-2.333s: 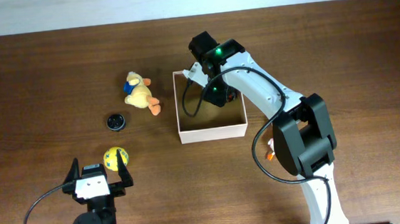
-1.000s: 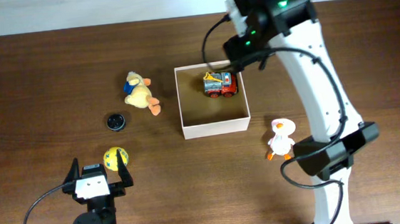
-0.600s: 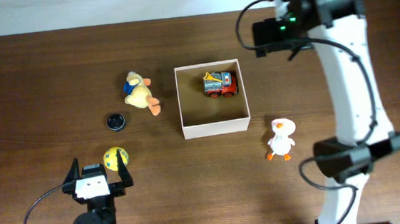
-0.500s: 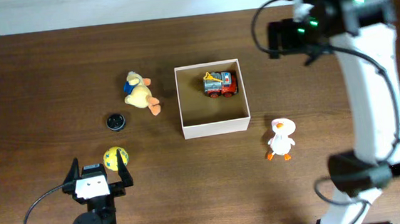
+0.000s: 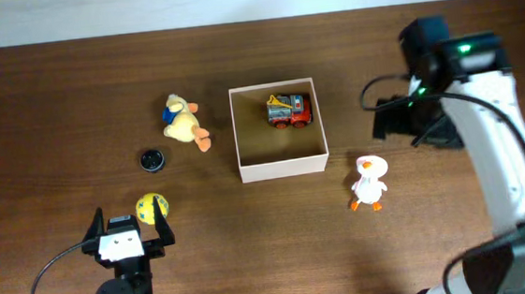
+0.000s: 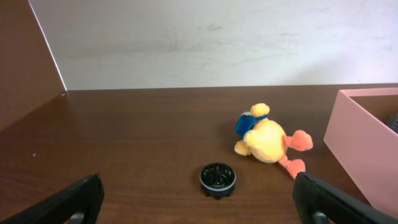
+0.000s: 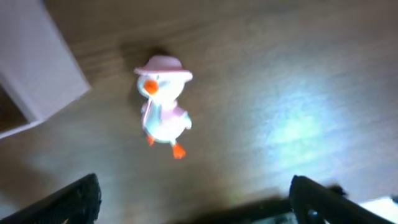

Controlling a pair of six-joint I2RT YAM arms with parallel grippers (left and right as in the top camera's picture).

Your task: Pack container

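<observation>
Right gripper (image 7: 196,202) hangs wide open near the white duck (image 7: 163,102), right of the container (image 5: 283,169) holding a toy truck (image 5: 288,110); left gripper (image 6: 202,202) gapes wide too.

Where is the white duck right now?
In the overhead view, the white duck stands on the table just right of the container, by its lower right corner.
</observation>
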